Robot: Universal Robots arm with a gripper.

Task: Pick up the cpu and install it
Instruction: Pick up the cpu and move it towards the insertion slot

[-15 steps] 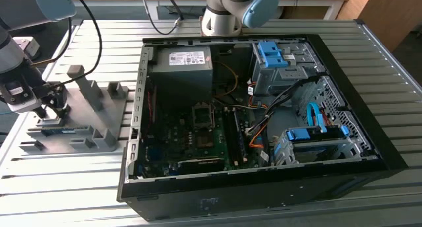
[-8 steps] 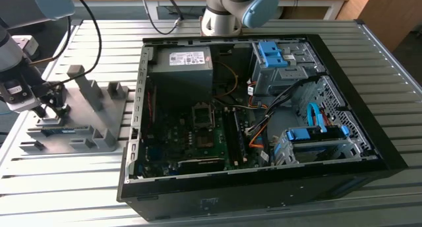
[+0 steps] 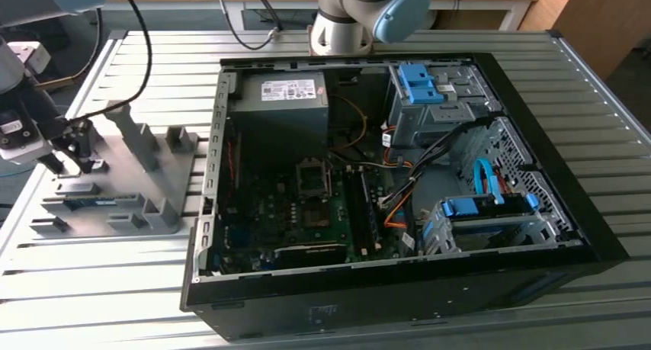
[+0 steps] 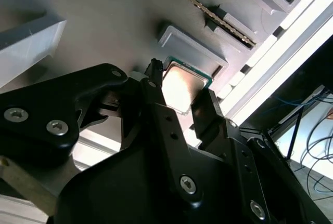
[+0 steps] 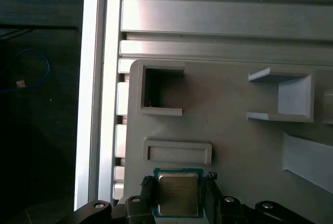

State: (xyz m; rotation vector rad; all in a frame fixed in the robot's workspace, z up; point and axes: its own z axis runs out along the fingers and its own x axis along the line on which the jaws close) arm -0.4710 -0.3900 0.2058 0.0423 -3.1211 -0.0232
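Jaws narrow, pinching the cpu (image 5: 178, 195) by two opposite edges in the first wrist view; chip lies flat on the grey fixture (image 5: 234, 146). Second wrist view: gripper (image 4: 179, 86) low over fixture, same pinch. Exterior view: computer case (image 3: 407, 175) stands beside fixture. Pick-up step, I judge; lifting calls for a level, straight pull.

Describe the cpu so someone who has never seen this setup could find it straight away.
Start at the grey fixture tray on the exterior view's left of the open computer case. The gripper hangs over it, and right at the gripper, in both wrist views, lies the cpu: a small flat square with a dull silver top and green rim, unlike the long thin memory stick nearby.
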